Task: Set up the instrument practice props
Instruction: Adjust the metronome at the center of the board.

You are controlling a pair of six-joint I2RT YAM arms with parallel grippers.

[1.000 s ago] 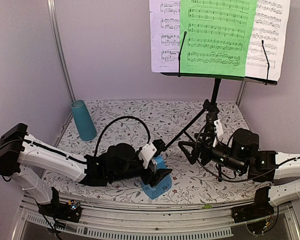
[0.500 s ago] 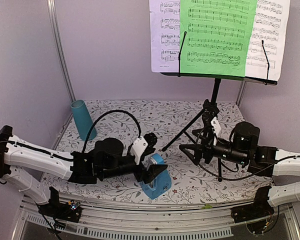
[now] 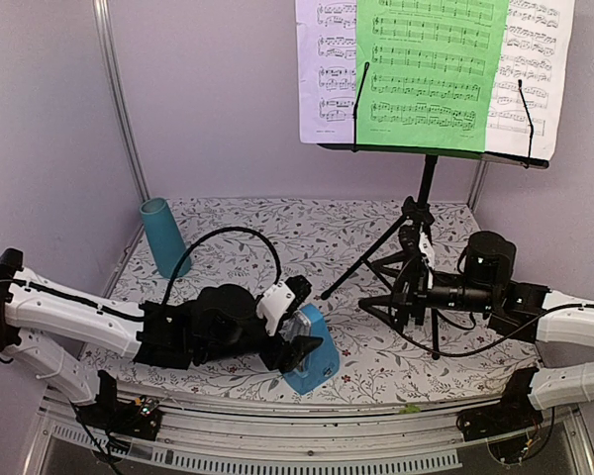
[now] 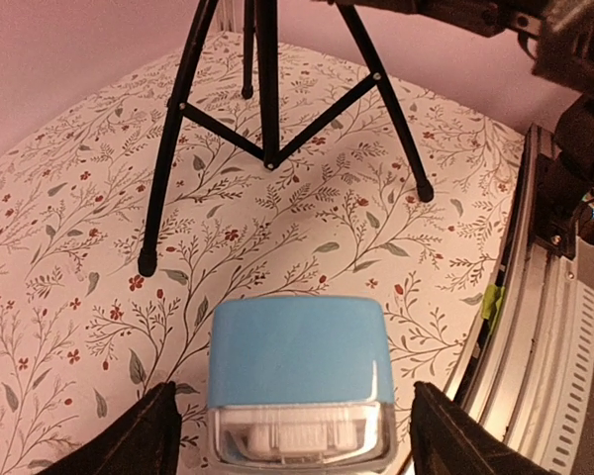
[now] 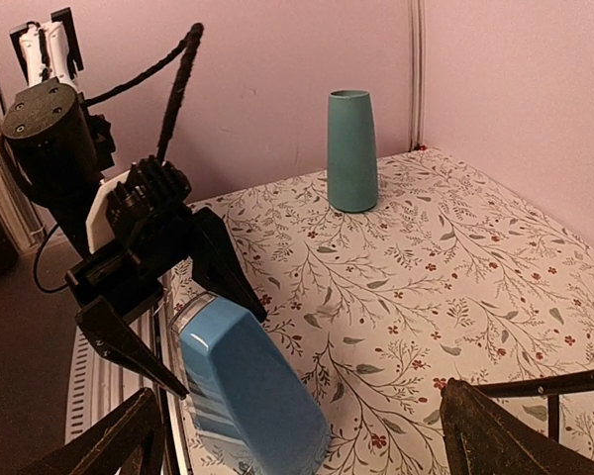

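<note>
The stand [image 3: 425, 203] is seen at centre right, with the pages [image 3: 431, 69] spread on its desk at the top edge. The metronome [image 3: 315, 364] is found at lower centre, flanked by the left gripper [image 3: 299, 322], jaws wide. The right gripper [image 3: 384, 297] is held wide open beside the stand's legs.

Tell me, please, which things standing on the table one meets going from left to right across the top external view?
Teal cylinder cup → small blue pyramid-shaped metronome → black tripod music stand.
</note>
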